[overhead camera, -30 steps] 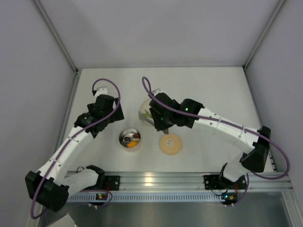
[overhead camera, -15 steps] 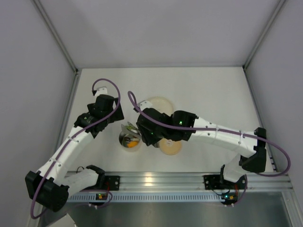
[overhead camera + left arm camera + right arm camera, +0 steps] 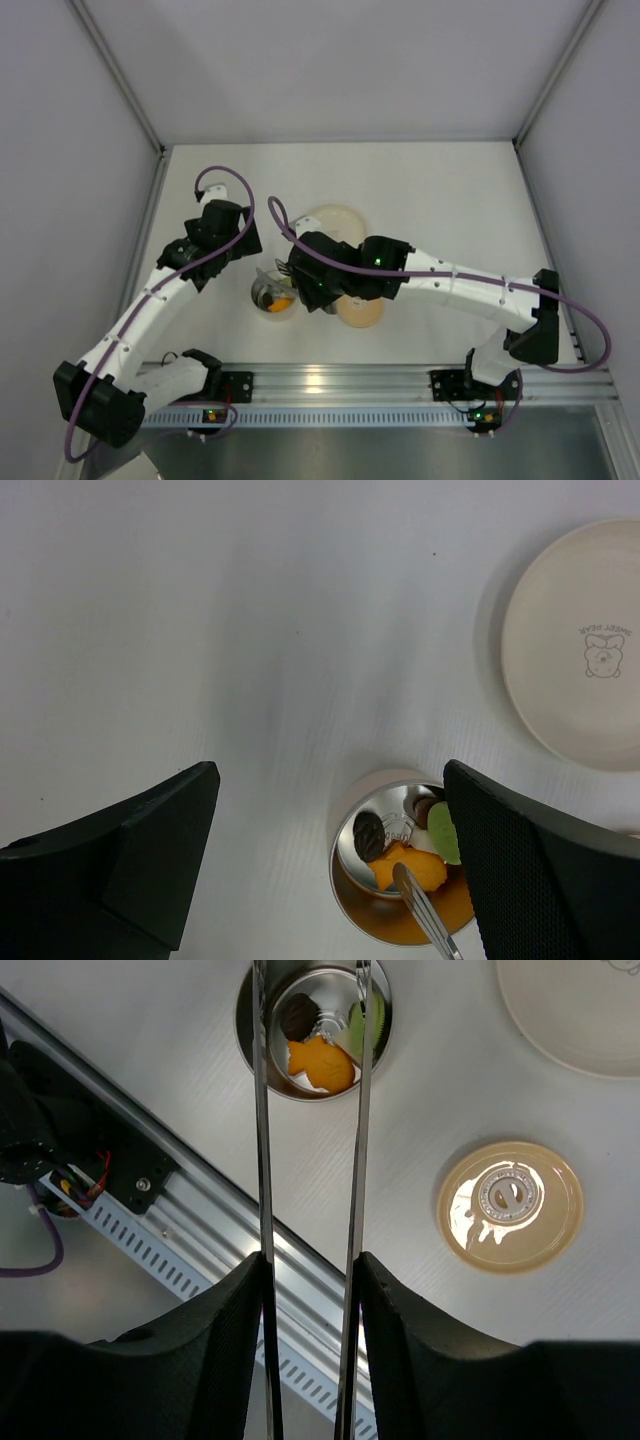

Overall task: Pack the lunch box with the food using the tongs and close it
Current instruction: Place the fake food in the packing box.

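Note:
The lunch box point(image 3: 241, 1022) stands open, a small steel cup holding food: an orange piece point(image 3: 320, 1065), a dark brown piece point(image 3: 298, 1015) and a light green piece point(image 3: 362, 1025). My right gripper point(image 3: 310, 1260) is shut on the tongs point(image 3: 262, 1110). Their two thin arms stand apart, with the tips over the box's rim. In the top view the right gripper point(image 3: 300, 280) hovers just right of the lunch box point(image 3: 258, 293). Its tan lid point(image 3: 510, 1205) lies flat to the right. My left gripper point(image 3: 328, 780) is open high above the table, behind and left of the lunch box point(image 3: 360, 800).
A wide cream plate point(image 3: 338, 216) lies behind the box and lid; the part of the plate point(image 3: 580, 660) seen in the left wrist view carries no food. The aluminium rail point(image 3: 150, 1190) runs along the near table edge. Grey walls enclose the table.
My right gripper carried the tongs from over the plate leftward and nearer, to above the lunch box. The tongs' arms have spread a little. The left arm stayed still.

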